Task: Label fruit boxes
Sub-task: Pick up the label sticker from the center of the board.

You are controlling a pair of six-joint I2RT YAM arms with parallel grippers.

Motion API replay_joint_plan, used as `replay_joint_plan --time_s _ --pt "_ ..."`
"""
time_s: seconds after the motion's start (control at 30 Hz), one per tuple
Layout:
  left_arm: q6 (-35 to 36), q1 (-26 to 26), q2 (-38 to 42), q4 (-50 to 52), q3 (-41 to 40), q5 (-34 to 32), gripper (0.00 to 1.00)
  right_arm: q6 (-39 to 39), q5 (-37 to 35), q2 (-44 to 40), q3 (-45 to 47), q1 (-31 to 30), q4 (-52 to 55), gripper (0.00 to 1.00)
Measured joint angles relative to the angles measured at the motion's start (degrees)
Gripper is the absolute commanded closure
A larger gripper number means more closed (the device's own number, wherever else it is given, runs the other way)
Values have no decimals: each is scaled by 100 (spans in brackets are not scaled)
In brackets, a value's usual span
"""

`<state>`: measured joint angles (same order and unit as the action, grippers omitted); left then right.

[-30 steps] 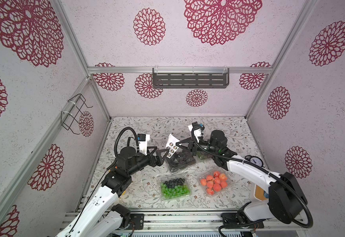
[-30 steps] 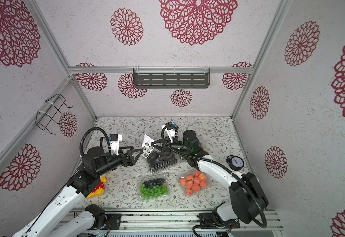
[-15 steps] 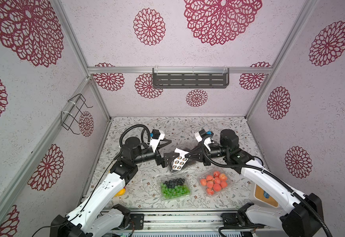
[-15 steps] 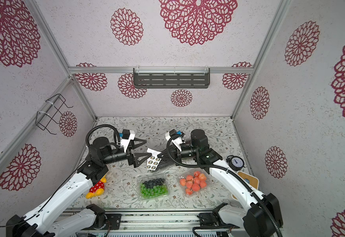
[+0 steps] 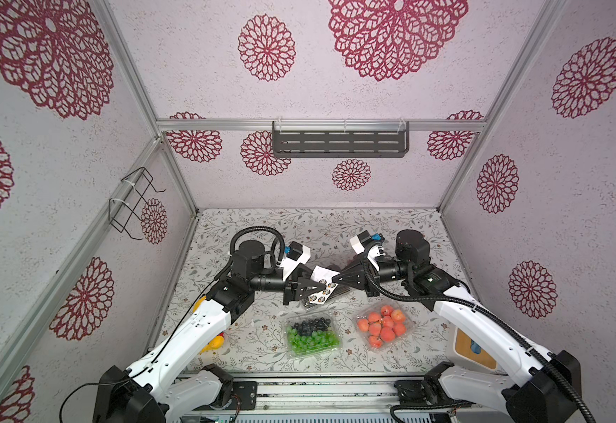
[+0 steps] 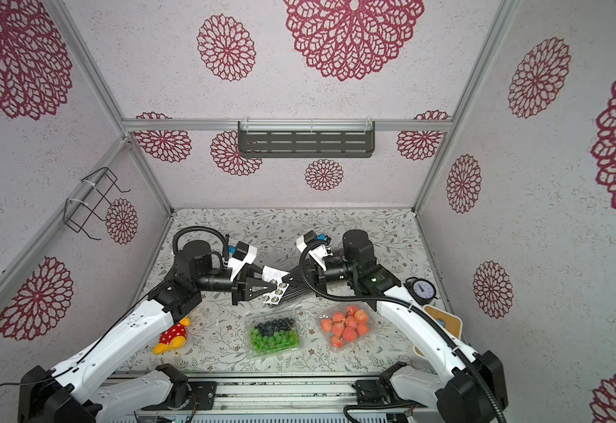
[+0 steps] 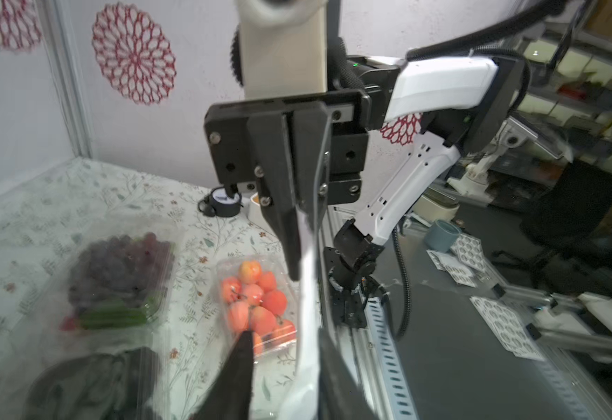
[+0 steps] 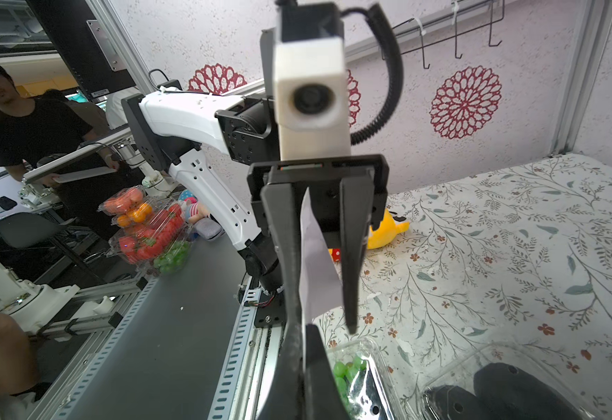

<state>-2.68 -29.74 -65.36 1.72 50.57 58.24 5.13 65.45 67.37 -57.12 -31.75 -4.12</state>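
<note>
Left end effector (image 8: 322,320) parted, right (image 7: 299,262) pinched.

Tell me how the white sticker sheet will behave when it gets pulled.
Likely floppy: the sticker sheet bows in a curve out of the right hand's shut grip. Probably very light, since that one edge pinch holds it in the air. Thin as it looks edge-on, it may crease or tear under a hard tug.

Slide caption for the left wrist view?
Right end effector shut on the white sticker sheet, left end effector open around it, orange-red fruit box beyond.
</note>
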Motion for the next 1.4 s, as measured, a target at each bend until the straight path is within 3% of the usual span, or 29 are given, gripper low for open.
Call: replay_joint_plan --time_s 0.1,0.23,0.33,0.47,0.5,0.67,0.73,0.97,1.0,1.1,1.17,1.2,1.3,1.4 --pt "35 -2 -24 81 13 -22 100 -2 -92 2 -11 0 101 100" --pt "13 -13 -22 101 15 -186 100 -2 -234 46 -74 0 199 100" --pt "-11 -13 -31 103 15 -234 100 42 -313 83 -85 2 205 67" --pt "-310 -17 -17 -284 -90 -411 100 369 -597 26 122 68 -289 47" --pt "-450 -20 -9 -463 -162 -472 100 570 -675 -37 313 109 -612 46" --pt "-1182 -55 133 -1362 -570 -616 100 1840 -986 -181 1353 149 -2334 61" --pt "-1318 -92 212 -1580 -654 -651 100 2194 -1091 -179 1596 57 -2907 77" --pt "-1504 -164 308 -1902 -682 -693 99 2682 -1233 -271 1770 -219 -4026 75" --pt "-1517 -166 304 -1908 -682 -702 99 2704 -1237 -297 1773 -225 -4129 77" --pt "-1561 -168 280 -1991 -682 -713 97 2769 -1237 -308 1773 -260 -4356 97" --pt "-1589 -168 262 -2033 -682 -713 96 2817 -1220 -293 1773 -275 -4409 100" --pt "-1602 -168 260 -2048 -682 -713 93 2791 -1213 -284 1773 -282 -4419 100" --pt "-1615 -173 260 -2103 -688 -682 65 2750 -1217 -278 1770 -282 -4395 100" --pt "-1600 -181 260 -2100 -697 -586 60 2627 -1213 -278 1744 -293 -4186 100"
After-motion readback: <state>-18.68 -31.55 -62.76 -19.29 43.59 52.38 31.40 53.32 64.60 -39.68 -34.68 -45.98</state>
